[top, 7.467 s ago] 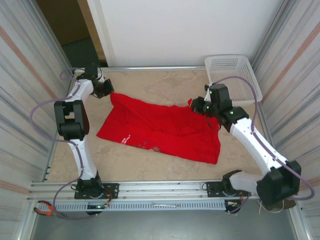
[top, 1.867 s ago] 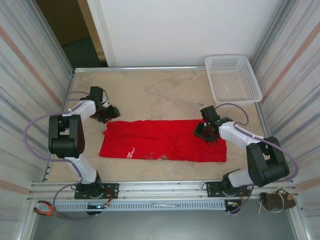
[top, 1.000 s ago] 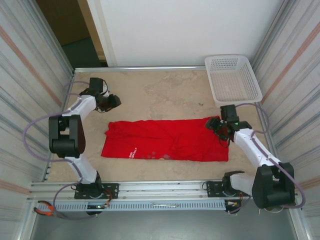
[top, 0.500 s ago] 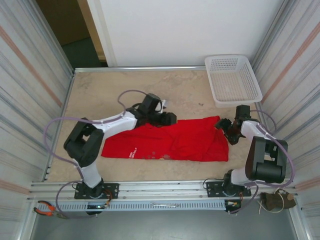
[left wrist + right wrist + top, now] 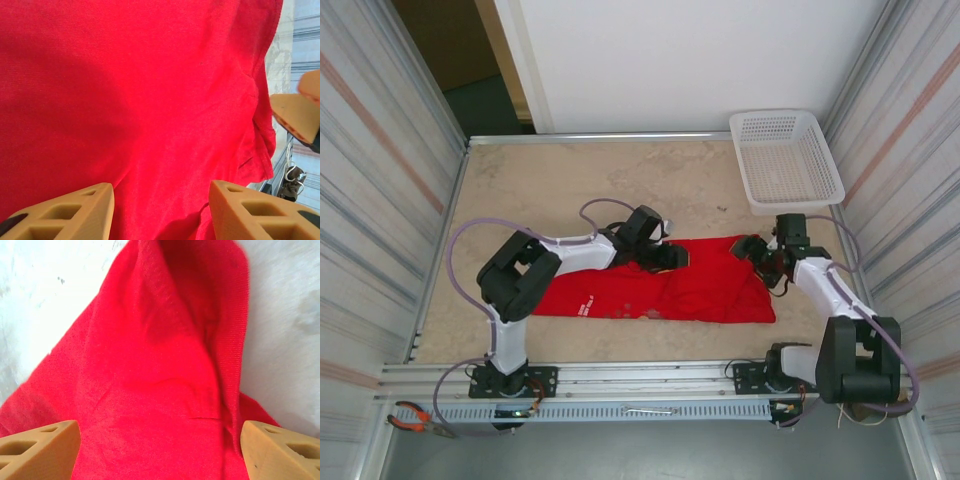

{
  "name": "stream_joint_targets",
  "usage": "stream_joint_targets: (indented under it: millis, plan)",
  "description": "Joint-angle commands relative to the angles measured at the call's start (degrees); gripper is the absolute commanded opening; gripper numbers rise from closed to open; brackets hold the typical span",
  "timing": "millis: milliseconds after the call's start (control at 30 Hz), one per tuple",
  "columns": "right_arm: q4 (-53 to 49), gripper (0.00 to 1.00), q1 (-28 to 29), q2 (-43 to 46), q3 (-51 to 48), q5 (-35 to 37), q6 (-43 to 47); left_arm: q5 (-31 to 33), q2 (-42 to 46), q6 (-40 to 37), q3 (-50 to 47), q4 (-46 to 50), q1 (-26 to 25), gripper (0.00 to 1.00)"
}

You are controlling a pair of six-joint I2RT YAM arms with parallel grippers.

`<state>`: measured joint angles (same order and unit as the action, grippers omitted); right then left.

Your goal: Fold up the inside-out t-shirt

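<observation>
left gripper point(image 5: 670, 257) is swinging to frame centre; it and right gripper point(image 5: 752, 250), fingers spread, are skimming the t-shirt point(image 5: 705, 292), risking snagging folds.

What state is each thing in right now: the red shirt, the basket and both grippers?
t-shirt: lying flat, folded into a long band.
left gripper: open, over the shirt's middle, holding nothing.
right gripper: open, at the shirt's right end.
basket: upright, empty.

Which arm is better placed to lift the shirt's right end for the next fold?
Right, probably. The right gripper hangs open directly over the far right corner of the t-shirt, while the left gripper sits open over its middle, farther from that end.
</observation>
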<state>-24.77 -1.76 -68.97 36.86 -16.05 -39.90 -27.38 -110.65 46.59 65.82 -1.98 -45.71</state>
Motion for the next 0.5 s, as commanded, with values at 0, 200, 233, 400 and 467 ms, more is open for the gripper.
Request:
stream_joint_targets:
  millis: [0, 200, 233, 400, 467]
  plan:
    - [-2.9, 0.83, -4.6, -0.5, 1.7, 3.9, 1.7, 0.9, -0.5, -0.4, 1.2, 0.4, 0.4, 0.53]
    - [1.3, 0.84, -6.4, -9.7, 4.1, 2.9, 4.4, 0.8, -0.9, -1.1, 2.9, 1.8, 0.4, 0.53]
    - [2.2, 0.84, -6.3, -10.8, 4.0, 2.1, 4.4, 0.9, -1.0, -1.1, 2.9, 1.8, 0.4, 0.53]
    - [6.1, 0.83, -3.3, -13.3, 1.4, -1.8, 4.4, 1.1, -1.3, -1.1, 2.8, 1.9, 0.4, 0.53]
    - [7.2, 0.79, -1.4, -12.8, 0.2, -3.0, 3.9, 0.9, -1.5, -1.1, 2.9, 1.9, 0.4, 0.53]
